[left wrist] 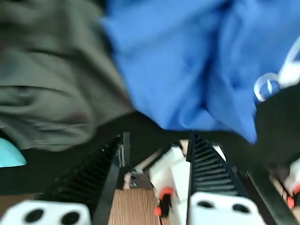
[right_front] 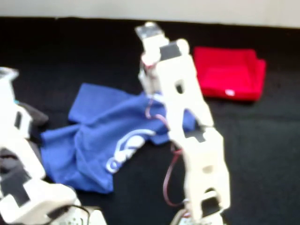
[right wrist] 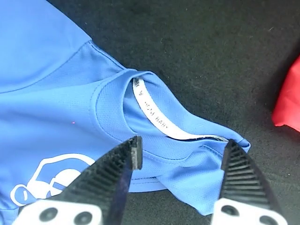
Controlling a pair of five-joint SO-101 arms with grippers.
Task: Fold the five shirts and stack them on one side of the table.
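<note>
One done by my count: red shirt (right_front: 228,72) folded, far side of bench (right_front: 262,154). Blue shirt (right_front: 108,136) rumpled mid-bench, grey shirt (left wrist: 51,70) beside it unfolded. Right claw (right wrist: 183,151) spread over the blue collar; left claw (left wrist: 158,138) spread, empty.

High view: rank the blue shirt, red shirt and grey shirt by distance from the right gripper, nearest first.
1. The blue shirt: directly under the right gripper, which is open over its collar.
2. The red shirt: folded, off to the right, toward the back.
3. The grey shirt: far left side, beyond the blue one.
</note>
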